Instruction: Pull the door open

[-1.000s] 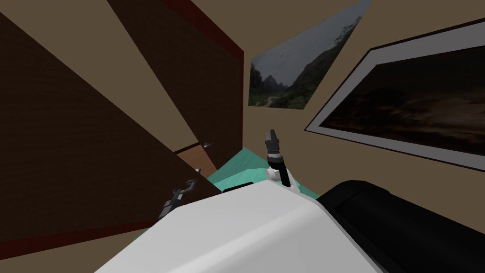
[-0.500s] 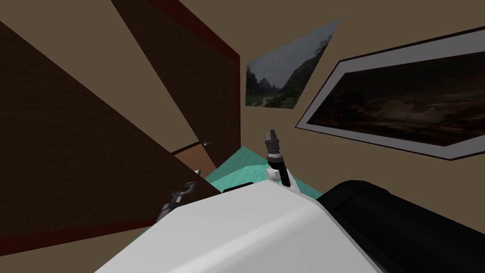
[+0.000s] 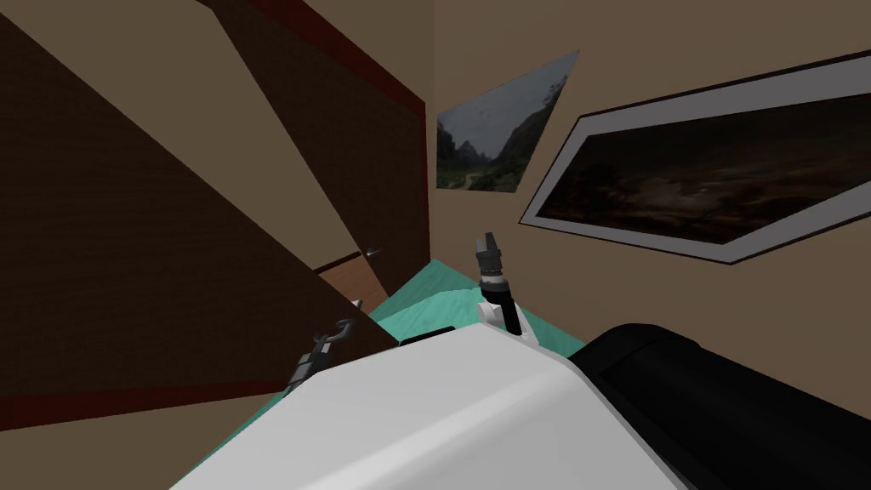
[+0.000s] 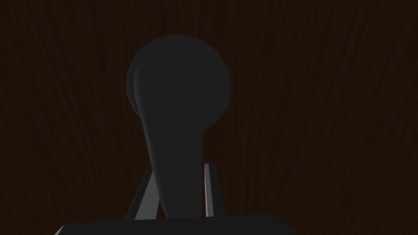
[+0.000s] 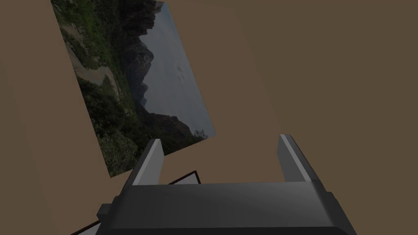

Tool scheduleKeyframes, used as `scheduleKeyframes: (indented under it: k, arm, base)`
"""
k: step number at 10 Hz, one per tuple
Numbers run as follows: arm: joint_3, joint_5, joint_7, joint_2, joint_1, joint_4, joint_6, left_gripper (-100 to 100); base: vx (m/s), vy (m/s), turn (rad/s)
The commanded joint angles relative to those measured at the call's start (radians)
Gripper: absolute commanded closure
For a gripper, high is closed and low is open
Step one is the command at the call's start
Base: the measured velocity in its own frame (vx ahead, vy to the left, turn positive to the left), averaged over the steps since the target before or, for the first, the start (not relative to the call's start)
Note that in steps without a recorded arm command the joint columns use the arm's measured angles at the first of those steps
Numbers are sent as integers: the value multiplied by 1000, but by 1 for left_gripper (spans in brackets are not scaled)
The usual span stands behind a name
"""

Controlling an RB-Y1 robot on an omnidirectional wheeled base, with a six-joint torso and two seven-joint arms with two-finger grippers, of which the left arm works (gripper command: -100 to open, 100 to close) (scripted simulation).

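Clamping the dark lever handle [image 4: 179, 94] is the left gripper [image 4: 177, 169], its two thin fingers closed in against the sides of the lever's shaft just above the gripper's body. The grip sits low on the lever, away from the round boss where it meets the door [image 4: 326, 102], and that looks sensible: a hold out along the lever gives the arm something firm to haul on, and the blades pressing from both sides should stop it slipping out when the pull comes.

From the head view the same handle juts out close to the door's free edge, low on the broad dark brown leaf, with the left forearm reaching up to it from beside the chest. Holding there, far from the hinge edge, lets a modest tug swing the whole leaf. Past that free edge lies teal floor [image 3: 442, 298]. How far the leaf stands from its frame I cannot tell from where it is seen.

Farther off stands a second dark brown panel [image 3: 340, 153] with a small pale handle [image 3: 372, 253] of its own at its lower edge; it plays no part here.

The right gripper [image 5: 220, 138] is raised ahead of the chest, well apart from the door, fingers spread wide and empty. My guess is that it is parked clear so the leaf can swing.
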Motion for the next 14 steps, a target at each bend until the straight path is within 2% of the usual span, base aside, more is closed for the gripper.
scheduleKeyframes:
  k: [1,5,6,7,9,10,11,13,14]
  arm:
    - [-11,-19,0,-16,-26,-2,22,100]
    - [-13,-58,-2,-36,-129,44,64,100]
    - [-15,-74,-2,-45,-168,62,80,100]
    - [-16,-79,-2,-48,-181,67,85,100]
    - [-18,-99,-2,-60,-230,89,105,100]
    - [-19,-103,-2,-63,-240,93,109,100]
    - [-21,-116,-1,-70,-270,107,122,100]
    - [-21,-119,-1,-73,-280,111,126,100]
    - [-22,-126,-1,-77,-295,117,132,100]
  base:
    - [-226,2,-54]
    - [-205,45,-68]
    - [-228,49,-81]
    - [-189,49,-56]
    - [-186,58,-46]
    - [-148,70,-42]
    - [-176,102,-46]
    - [-131,86,-44]
    - [-87,37,1]
